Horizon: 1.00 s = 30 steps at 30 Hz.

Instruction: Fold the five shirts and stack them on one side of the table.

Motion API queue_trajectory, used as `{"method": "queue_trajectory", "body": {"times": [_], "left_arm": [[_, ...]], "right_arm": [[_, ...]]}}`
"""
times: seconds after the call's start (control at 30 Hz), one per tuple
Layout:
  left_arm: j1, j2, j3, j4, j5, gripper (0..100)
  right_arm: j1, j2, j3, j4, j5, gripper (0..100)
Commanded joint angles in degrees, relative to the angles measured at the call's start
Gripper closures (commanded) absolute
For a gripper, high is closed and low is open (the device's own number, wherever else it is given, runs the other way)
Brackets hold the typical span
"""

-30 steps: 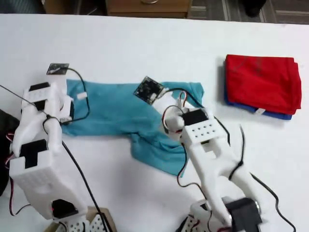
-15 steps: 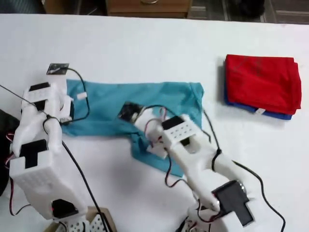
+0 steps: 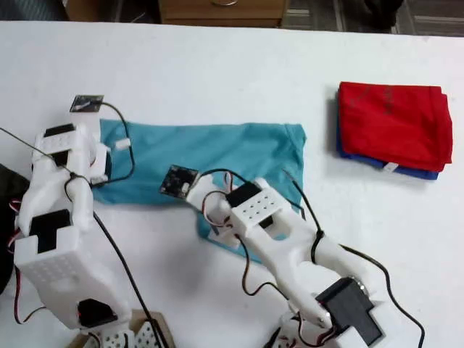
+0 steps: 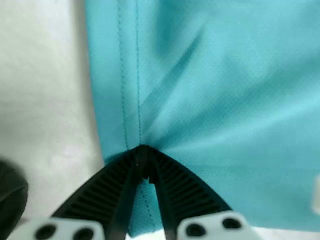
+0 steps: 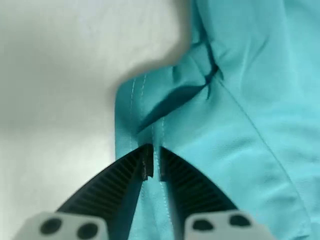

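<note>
A teal shirt (image 3: 217,148) lies spread across the middle of the white table (image 3: 217,72). One sleeve points toward the near edge. My left gripper (image 3: 101,168) sits at the shirt's left edge. In the left wrist view it (image 4: 144,160) is shut on the stitched hem of the teal cloth (image 4: 225,100). My right gripper (image 3: 214,221) is down over the sleeve, and its arm hides most of that sleeve. The right wrist view has it (image 5: 152,165) shut on the sleeve's hem (image 5: 145,100). A folded red shirt (image 3: 395,123) rests on a folded blue shirt (image 3: 384,165) at the right.
Bare white tabletop lies behind the teal shirt and between it and the red and blue stack. A wooden cabinet (image 3: 221,11) stands beyond the far edge. Cables trail from both arms over the near part of the table.
My right arm has swung left and toward the near edge, from over the shirt's right part down onto the sleeve. The left arm has kept still on the hem.
</note>
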Motion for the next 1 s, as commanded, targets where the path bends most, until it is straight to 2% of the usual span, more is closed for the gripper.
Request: {"method": "queue_trajectory", "body": {"times": [0.0, 0.4, 0.53, 0.73, 0.9, 0.97], "left_arm": [[0.79, 0.0, 0.13, -1.23, 0.53, 98], [0.79, 0.0, 0.13, -1.23, 0.53, 98], [0.79, 0.0, 0.13, -1.23, 0.53, 98], [0.79, 0.0, 0.13, -1.23, 0.53, 98], [0.79, 0.0, 0.13, -1.23, 0.53, 98], [0.79, 0.0, 0.13, -1.23, 0.53, 98]], "right_arm": [[-0.04, -2.68, -1.41, -0.04, -3.69, 83.2], [-6.55, -2.59, -1.41, 0.4, -4.04, 84.1], [-4.44, -2.33, -1.41, 0.31, -3.6, 84.3], [2.68, 5.14, -1.76, -4.18, -3.52, 84.4], [2.86, 8.13, -1.85, -4.26, -3.52, 85.1], [2.95, 7.08, -1.85, -4.44, -3.52, 89.6]]}}
